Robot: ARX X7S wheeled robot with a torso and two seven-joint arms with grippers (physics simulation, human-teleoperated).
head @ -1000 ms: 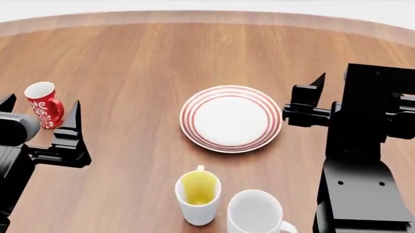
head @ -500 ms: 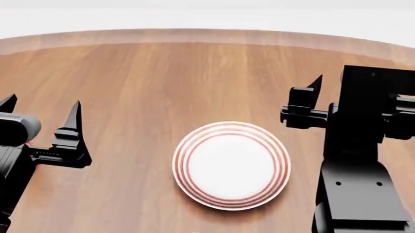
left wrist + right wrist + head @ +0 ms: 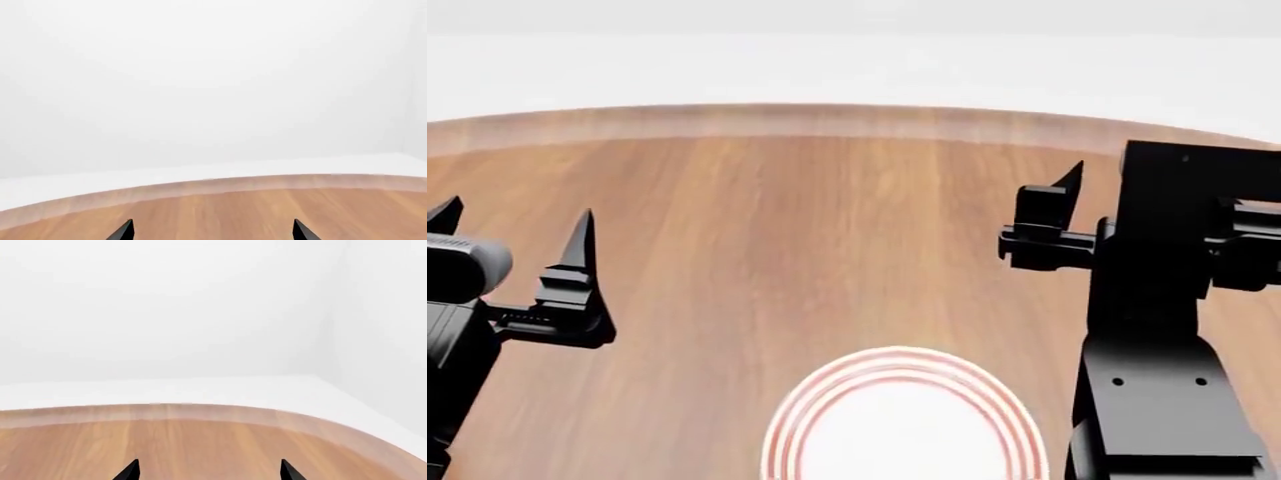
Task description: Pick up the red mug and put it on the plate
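Note:
The plate [image 3: 902, 400], white with red rings, shows only in part at the bottom middle of the head view. The red mug is out of view in every frame. My left gripper [image 3: 514, 228] is open and empty, held above the table at the left, well left of the plate. My right gripper [image 3: 1094, 190] is open and empty at the right, above and right of the plate. In the left wrist view the left gripper [image 3: 212, 232] shows only two fingertips wide apart over bare wood. The right wrist view shows the right gripper [image 3: 209, 472] the same way.
The round wooden table [image 3: 827, 200] stretches ahead to its curved far edge [image 3: 827, 118], with white floor and wall beyond. The far edge also shows in the left wrist view [image 3: 200, 186] and the right wrist view [image 3: 173, 411]. The right arm's black body [image 3: 1161, 380] fills the lower right.
The head view has tilted upward: the plate slid down to the bottom edge, and the red mug and both white mugs left the picture. Both grippers keep their places, open.

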